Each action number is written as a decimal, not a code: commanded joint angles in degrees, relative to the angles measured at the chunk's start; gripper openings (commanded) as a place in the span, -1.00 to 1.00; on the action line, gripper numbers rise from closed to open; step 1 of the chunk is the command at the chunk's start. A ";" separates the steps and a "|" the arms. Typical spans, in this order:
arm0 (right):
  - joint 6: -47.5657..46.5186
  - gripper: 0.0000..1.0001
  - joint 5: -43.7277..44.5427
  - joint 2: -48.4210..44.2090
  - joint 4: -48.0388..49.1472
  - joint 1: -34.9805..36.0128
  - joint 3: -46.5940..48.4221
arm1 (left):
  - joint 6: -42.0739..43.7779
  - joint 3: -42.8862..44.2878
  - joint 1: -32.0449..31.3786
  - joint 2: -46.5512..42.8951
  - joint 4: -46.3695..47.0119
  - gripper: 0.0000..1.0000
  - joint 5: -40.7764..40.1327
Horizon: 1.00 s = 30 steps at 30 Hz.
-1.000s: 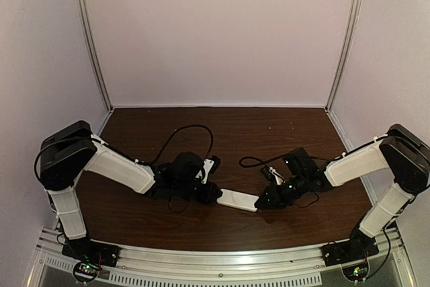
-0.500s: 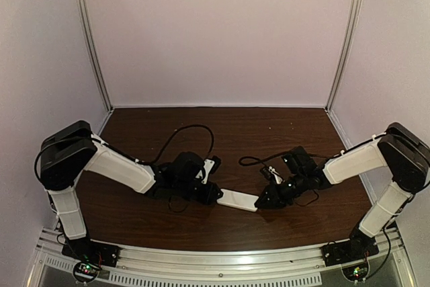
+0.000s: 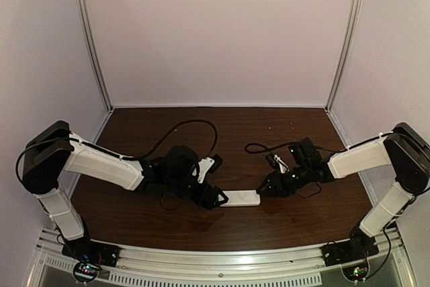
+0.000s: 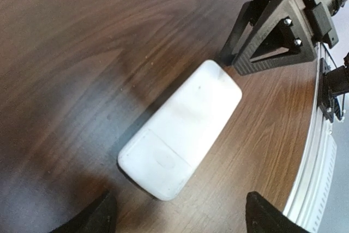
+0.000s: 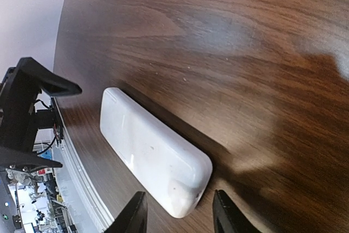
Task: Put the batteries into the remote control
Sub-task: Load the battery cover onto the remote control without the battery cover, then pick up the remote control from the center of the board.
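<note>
**Remote lies flat between two opened grippers**

In the lower middle of the top view the remote point(image 3: 242, 198) lies flat on the table point(image 3: 222, 132), plain white side up, its length running left to right. The left gripper point(image 3: 218, 197) sits at its left end and the right gripper point(image 3: 263, 189) at its right end, both low over the wood.

In the left wrist view the remote runs from lower centre toward the upper right, and a thin seam point(image 4: 163, 144) crosses it near the lower end. The left gripper's jaws stand wide apart. Its fingertips point(image 4: 101, 216) show only at the bottom edge, one at each side. The remote's near end lies just ahead of the gap and touches neither. At the upper right, the right gripper's black finger comes down just beside the remote's far corner.

In the right wrist view the remote slants from left centre to bottom centre. The right gripper's jaws are partly apart, with the remote's near end at the gap between them. Bare wood shows between the remote and the finger on the left of the frame. Whether the other finger touches the remote cannot be told.
</note>
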 commanded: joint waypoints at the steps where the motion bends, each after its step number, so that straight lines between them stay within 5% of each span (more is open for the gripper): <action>1: -2.17 -0.08 0.29 -4.10 -1.92 -1.49 1.80 | 10.53 4.48 0.85 -2.73 -6.29 0.94 -3.05; 12: -7.39 0.62 5.01 -24.78 -5.73 -7.95 1.54 | 36.77 20.03 0.73 6.82 -23.22 0.95 4.39; 17: -6.91 0.76 9.67 -34.57 -4.46 -9.57 0.17 | 44.60 28.93 -0.67 13.82 -29.99 0.93 4.73; 19: -5.46 0.95 12.87 -38.69 -3.19 -9.82 -0.84 | 45.76 32.39 -0.99 16.74 -32.37 0.87 4.63; 30: -3.55 0.99 23.56 -54.54 -4.74 -10.14 -3.39 | 47.92 44.17 -1.79 26.99 -40.63 0.58 2.58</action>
